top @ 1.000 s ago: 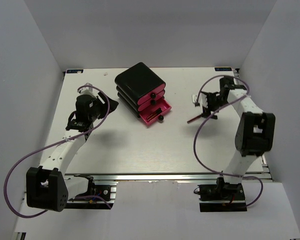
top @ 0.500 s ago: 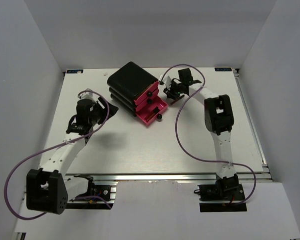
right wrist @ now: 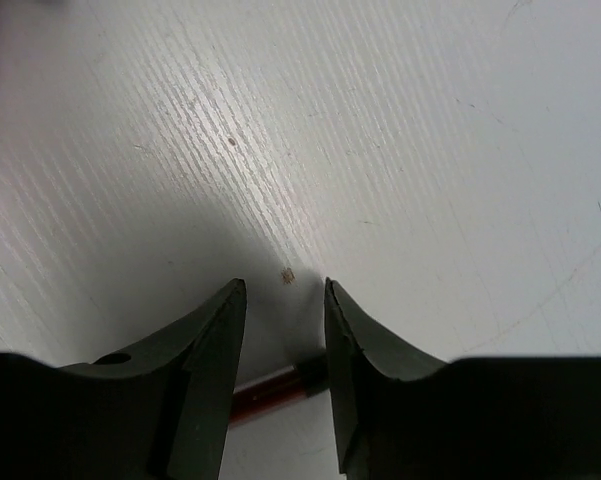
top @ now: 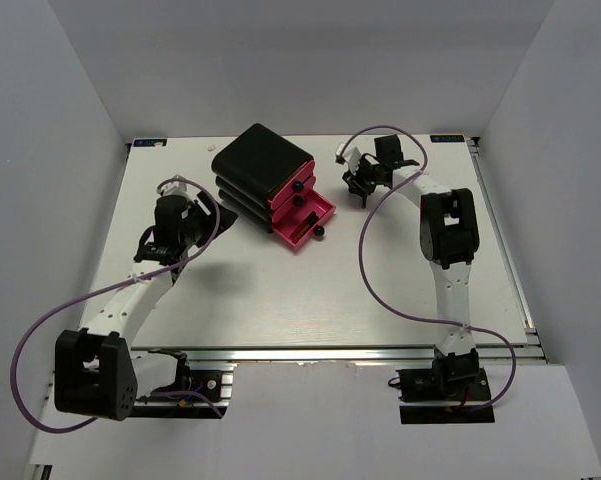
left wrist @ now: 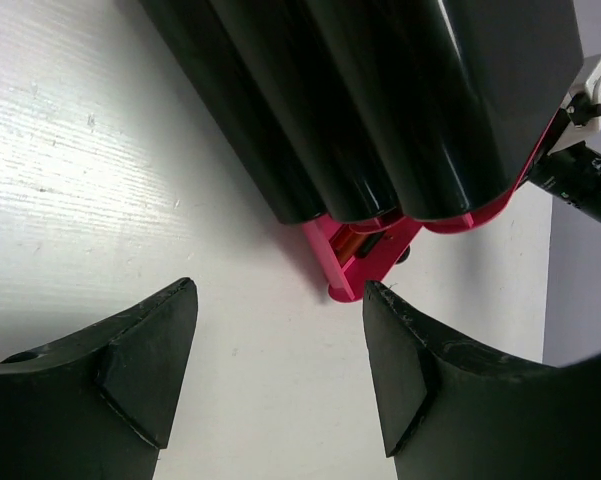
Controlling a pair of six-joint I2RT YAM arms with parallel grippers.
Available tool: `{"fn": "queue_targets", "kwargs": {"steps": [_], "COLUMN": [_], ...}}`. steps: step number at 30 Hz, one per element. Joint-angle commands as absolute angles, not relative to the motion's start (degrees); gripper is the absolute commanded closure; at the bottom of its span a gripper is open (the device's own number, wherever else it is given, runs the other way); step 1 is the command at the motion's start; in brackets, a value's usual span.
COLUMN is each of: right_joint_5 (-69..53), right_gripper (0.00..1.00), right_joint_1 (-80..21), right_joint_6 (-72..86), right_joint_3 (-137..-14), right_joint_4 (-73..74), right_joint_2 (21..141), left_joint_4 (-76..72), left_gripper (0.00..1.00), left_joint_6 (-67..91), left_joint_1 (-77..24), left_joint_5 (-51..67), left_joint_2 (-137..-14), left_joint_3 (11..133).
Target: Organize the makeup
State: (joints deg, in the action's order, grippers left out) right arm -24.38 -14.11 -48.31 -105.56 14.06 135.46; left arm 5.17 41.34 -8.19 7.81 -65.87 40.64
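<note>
Two robot arms stood at the near edge of a white table (top: 280, 300), seen from above. Toward the far edge, a little left of the middle, sat a black box (top: 262, 160). It had three pink drawers stacked in its front and was turned so the drawers faced the near right corner. The lowest drawer (top: 312, 222) was pulled out, and the two above it sat further in. Each drawer front carried a small round knob.

The left gripper (left wrist: 280, 288) hovered just off the box's left side, toward the left edge of the table. Its fingers (left wrist: 140, 340) stood wide apart with nothing between them. Only bare table and the box's glossy black wall showed past them. From that wrist's camera, something orange-brown lay inside the open drawer, with too little of it in sight to name.

The right gripper (right wrist: 284, 285) was near the far edge, just right of the box and apart from it, pointing down at the table. Its fingers (right wrist: 205, 350) stood only a narrow gap apart and pinched a lipstick tube (right wrist: 278, 385). The tube was slim, dark red with a black end, and lay crosswise between the fingers, close to their roots. I could not tell whether it touched the table.
</note>
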Motion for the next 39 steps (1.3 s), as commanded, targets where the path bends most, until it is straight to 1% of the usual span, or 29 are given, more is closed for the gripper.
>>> {"fn": "queue_targets", "kwargs": {"steps": [1, 4, 5, 6, 7, 8, 10, 11, 14, 15, 20, 25, 29, 30, 33, 37, 39], "right_joint_5": [-27.32, -30.85, -29.46, -27.88, -25.6, -17.92, -9.97, -3.23, 6.03, 7.37, 7.65, 6.42, 5.54, 5.97, 8.25, 9.5, 8.88], "right_gripper": [0.56, 0.45, 0.37, 0.34, 0.27, 0.21, 0.15, 0.14, 0.11, 0.11, 0.23, 0.32, 0.38, 0.4, 0.42, 0.53, 0.57], "right_joint_1": [-13.89, -13.62, -13.54, -13.54, -13.45, -13.45, -13.36, -13.19, -11.43, -10.03, -6.77, -6.06, -6.06, -6.06, -5.98, -5.54, -4.93], "right_joint_6": [-46.07, -38.27, -35.88, -29.68, -25.79, -21.92, -13.41, -11.27, -4.51, -2.66, 2.63, 2.46, 3.25, 3.25, 3.16, 3.69, 3.95], "right_joint_3": [-103.98, -102.39, -102.31, -102.57, -103.0, -103.7, -107.55, -108.62, -109.42, -109.34, -106.37, -100.55, -100.2, -100.11, -99.32, -97.13, -96.51], "right_joint_4": [16.53, 11.17, 8.73, 7.92, 7.13, 7.29, 10.53, 14.46, 19.32, 22.9, 30.67, 30.06, 30.59, 30.5, 30.32, 30.15, 30.67], "right_joint_2": [133.35, 128.96, 128.07, 126.93, 126.48, 126.39, 127.44, 127.79, 127.53, 127.27, 126.21, 122.96, 124.53, 124.89, 125.68, 125.51, 125.51], "left_joint_4": [4.22, 3.34, 3.25, 3.08, 3.08, 3.08, 3.34, 3.43, 3.69, 3.69, 2.9, 2.29, 2.28, 2.72, 3.77, 4.57, 4.83], "left_gripper": [0.24, 0.24, 0.24, 0.24, 0.24, 0.24, 0.24, 0.24, 0.23, 0.23, 0.23, 0.24, 0.23, 0.24, 0.23, 0.23, 0.23], "left_joint_6": [39.64, 39.99, 40.25, 40.25, 40.25, 40.25, 40.25, 40.08, 40.08, 40.08, 40.52, 40.69, 40.78, 40.78, 40.61, 40.69, 41.13], "left_joint_1": [-7.82, -7.82, -7.82, -7.82, -7.82, -7.82, -7.82, -7.82, -7.65, -7.65, -7.56, -7.47, -7.47, -7.47, -7.47, -7.47, -7.47], "left_joint_5": [9.23, 9.14, 8.97, 8.96, 8.96, 8.79, 8.35, 8.09, 7.82, 7.82, 8.79, 9.32, 9.41, 9.32, 8.7, 7.74, 7.47], "left_joint_2": [-67.32, -67.76, -67.5, -67.41, -67.33, -67.15, -66.62, -66.1, -65.57, -65.57, -65.3, -65.3, -64.34, -63.99, -62.23, -59.77, -58.72], "left_joint_3": [45.61, 45.97, 45.88, 45.79, 45.79, 45.7, 45.7, 45.7, 45.35, 45.26, 44.03, 43.51, 42.98, 42.89, 42.45, 41.14, 40.17]}}
